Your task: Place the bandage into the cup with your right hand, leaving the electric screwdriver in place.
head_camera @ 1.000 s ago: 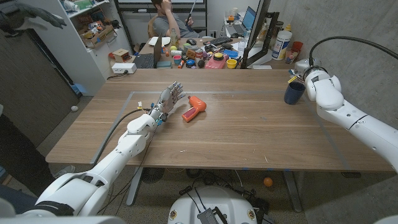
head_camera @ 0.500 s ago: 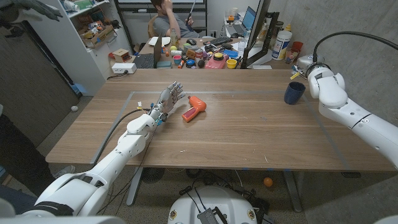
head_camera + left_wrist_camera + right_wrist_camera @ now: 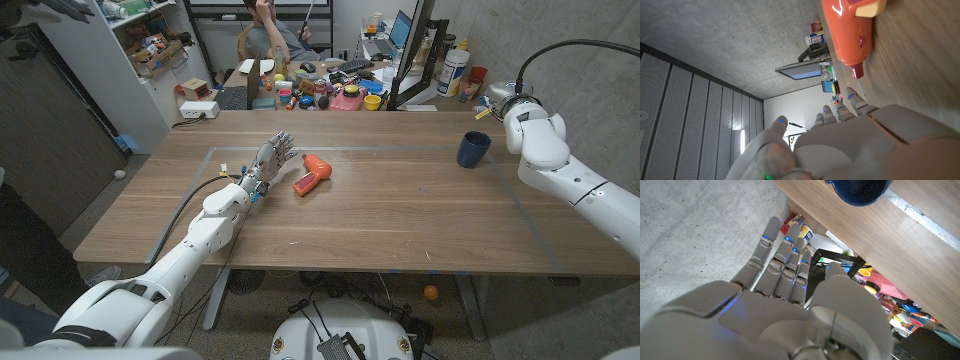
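Wooden table (image 3: 400, 215): cup (image 3: 473, 149) stands just beside my right hand (image 3: 785, 275), fingers extended, holding nothing. Bandage not visible, perhaps inside. Electric screwdriver (image 3: 312, 174) lies nearer my left hand (image 3: 272, 158), fingers apart.

The left arm is lying across the table from its near left corner. The left hand (image 3: 272, 158) is sitting near the middle with fingers straight and empty. The right hand (image 3: 785, 285) is hanging past the far right corner, fingers straight, holding nothing.
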`<state>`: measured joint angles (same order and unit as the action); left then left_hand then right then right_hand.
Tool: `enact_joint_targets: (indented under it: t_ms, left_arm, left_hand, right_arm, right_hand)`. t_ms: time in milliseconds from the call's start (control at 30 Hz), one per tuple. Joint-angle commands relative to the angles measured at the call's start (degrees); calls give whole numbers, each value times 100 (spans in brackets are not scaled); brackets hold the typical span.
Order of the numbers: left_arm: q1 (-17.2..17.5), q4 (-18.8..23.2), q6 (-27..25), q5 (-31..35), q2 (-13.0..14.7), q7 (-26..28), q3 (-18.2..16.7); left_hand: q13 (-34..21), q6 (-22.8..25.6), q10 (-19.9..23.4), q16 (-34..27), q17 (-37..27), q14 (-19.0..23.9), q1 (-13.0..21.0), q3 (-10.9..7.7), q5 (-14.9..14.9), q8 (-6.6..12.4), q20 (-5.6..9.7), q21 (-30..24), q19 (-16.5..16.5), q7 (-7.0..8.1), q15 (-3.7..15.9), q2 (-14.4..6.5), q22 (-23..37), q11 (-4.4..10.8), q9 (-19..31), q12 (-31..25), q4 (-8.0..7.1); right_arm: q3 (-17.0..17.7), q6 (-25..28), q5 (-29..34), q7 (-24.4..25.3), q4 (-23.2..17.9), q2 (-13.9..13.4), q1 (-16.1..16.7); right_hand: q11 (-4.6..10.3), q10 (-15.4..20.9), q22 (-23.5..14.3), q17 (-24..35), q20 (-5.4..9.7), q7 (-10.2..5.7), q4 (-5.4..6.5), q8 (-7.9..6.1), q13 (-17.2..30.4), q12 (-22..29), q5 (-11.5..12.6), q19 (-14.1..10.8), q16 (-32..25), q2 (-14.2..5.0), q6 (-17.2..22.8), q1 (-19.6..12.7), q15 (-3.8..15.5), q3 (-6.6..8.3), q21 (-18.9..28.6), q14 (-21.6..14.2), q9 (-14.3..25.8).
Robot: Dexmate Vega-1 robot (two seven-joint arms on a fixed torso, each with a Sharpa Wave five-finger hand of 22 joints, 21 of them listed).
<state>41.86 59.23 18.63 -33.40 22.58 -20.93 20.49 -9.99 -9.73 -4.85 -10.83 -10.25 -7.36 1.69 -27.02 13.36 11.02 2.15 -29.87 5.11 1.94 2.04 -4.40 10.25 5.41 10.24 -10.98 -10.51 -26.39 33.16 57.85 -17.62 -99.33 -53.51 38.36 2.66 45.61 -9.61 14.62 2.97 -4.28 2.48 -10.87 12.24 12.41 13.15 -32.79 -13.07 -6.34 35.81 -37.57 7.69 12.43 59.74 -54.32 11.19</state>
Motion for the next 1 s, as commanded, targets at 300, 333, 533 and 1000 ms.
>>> enact_joint_targets:
  t_ms: [300, 333, 533, 1000]
  left_arm:
    - [32, 22, 35, -53, 29, -19, -21]
    - [27, 12, 42, -52, 27, -25, -20]
    - [42, 30, 59, -73, 42, -57, -34]
    - [156, 232, 304, -240, 242, -280, -201]
  left_hand:
    - [-32, -11, 8, 4, -20, -28, -25, 36, 40, -18, 439, 22, -28, -24, 187, -516, 26, -17, 30, -15, 0]
    - [-32, -9, 9, 3, -20, -27, -25, 36, 40, -17, 434, 22, -28, -22, 190, -516, 26, -8, 30, -15, 0]
    - [-33, -7, 10, 3, -20, -25, -24, 37, 40, -17, 422, 30, -25, -26, 187, -518, 26, -10, 30, -15, 1]
    - [-33, 7, 18, -1, -19, -11, -23, 40, 41, -12, 366, 44, -27, -14, 187, -516, 27, -5, 30, -17, 1]
  right_arm:
    - [355, 88, -676, 690, -399, -115, 217]
    - [377, 77, -735, 747, -413, -109, 227]
    - [416, 15, -1016, 990, -489, -76, 254]
    - [421, 329, -1418, 1156, -969, -88, 439]
  right_hand:
    - [9, -276, 4, -51, 133, -34, 35, 7, -32, -80, -39, 131, 187, -12, -170, 38, 371, 23, -213, 433, 5]
    - [-10, -335, 4, -60, 113, -38, 39, 5, -37, -93, -45, 201, 206, -18, -186, 40, 346, 26, -267, 514, 6]
    - [-46, -819, -3, -125, -13, -5, 71, 18, -69, -158, -88, 514, 279, -23, -400, 93, 213, 10, -584, 1187, 8]
    - [-25, -2363, -14, -267, -492, -2, 334, 52, -130, -200, -213, 1476, 312, -183, -1321, 562, -131, -79, -1459, 3055, 7]
